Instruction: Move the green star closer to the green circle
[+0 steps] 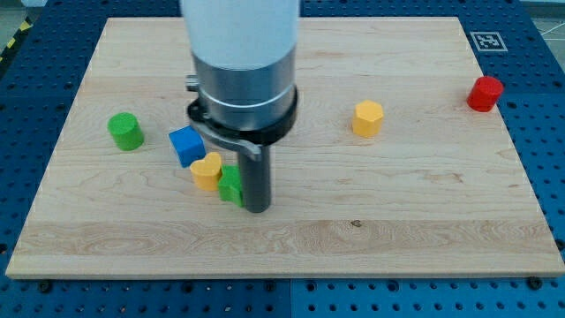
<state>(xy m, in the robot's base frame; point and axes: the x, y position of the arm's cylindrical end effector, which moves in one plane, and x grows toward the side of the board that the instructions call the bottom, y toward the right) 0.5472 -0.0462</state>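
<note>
The green star (230, 186) lies left of the board's middle, partly hidden by my rod. My tip (257, 208) rests on the board right against the star's right side. The green circle (125, 132) stands near the board's left edge, well to the left of the star and a little higher in the view. A yellow heart-shaped block (207, 170) touches the star's upper left side. A blue block (186, 146) sits just above and left of the yellow one.
A yellow hexagon block (367, 118) lies right of centre. A red block (485, 94) sits near the board's right edge. The arm's wide body (243, 62) hides the board's upper middle. The wooden board (397, 230) lies on a blue perforated table.
</note>
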